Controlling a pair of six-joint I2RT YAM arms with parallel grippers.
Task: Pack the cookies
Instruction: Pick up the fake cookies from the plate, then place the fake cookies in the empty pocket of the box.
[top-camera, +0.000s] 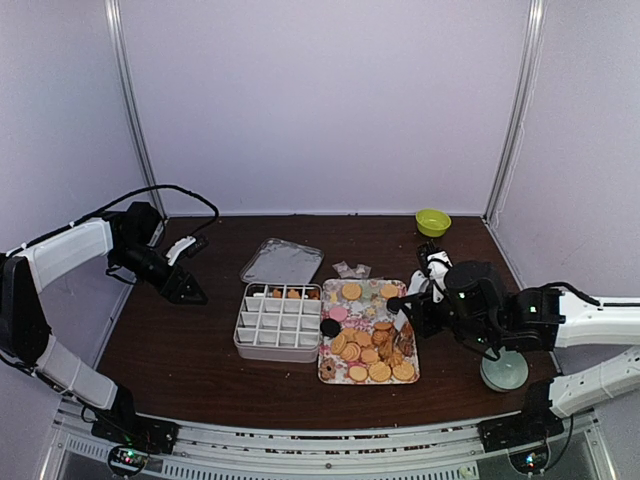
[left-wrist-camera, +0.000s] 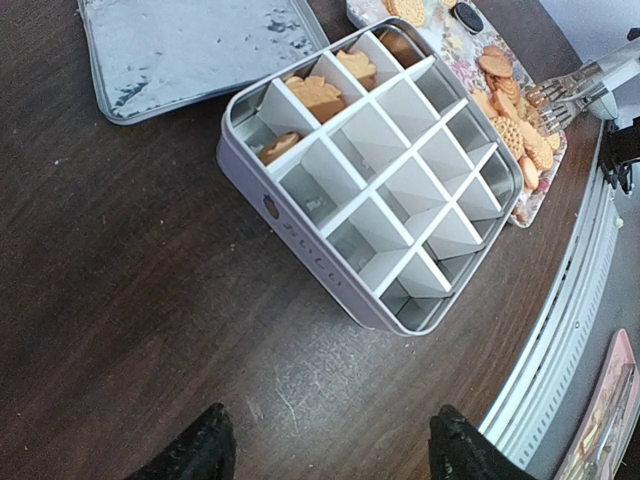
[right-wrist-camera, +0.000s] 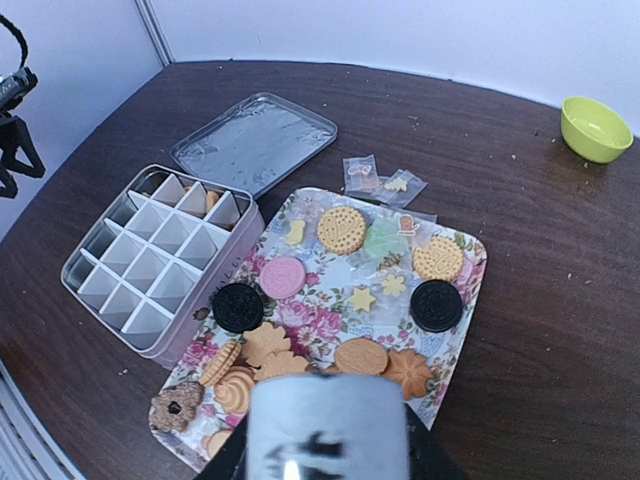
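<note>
1. Location of parts. The cookies (right-wrist-camera: 360, 355) lie on the floral tray (right-wrist-camera: 478, 262), centre and lower centre of the right wrist view. They are loosely spaced toward the top of the tray and overlapping at its lower edge. A few more cookies already sit in the back compartments of the divided tin (left-wrist-camera: 300, 240), which touches the tray's left side. The other compartments that can be seen are empty. The lid (top-camera: 282, 262) lies flat on the table just above the tin in the top view.

2. Finger state. My left gripper (left-wrist-camera: 325, 445) is spread and grasps nothing, and only bare table shows between its tips. It hangs at centre left of the top view, apart from the tin. My right gripper (top-camera: 405, 305) is clamped on the metal tongs (left-wrist-camera: 570, 88), whose toothed tips hang over the tray.

3. Handling, estimated. Each cookie is probably light, rigid and brittle, with crumbly edges. The iced or sandwich types may be slicker.

4. Grip point. Take hold across the diameter at opposite rims, using light pressure. Choose an isolated cookie or the topmost one, not one pinned under its neighbours.
</note>
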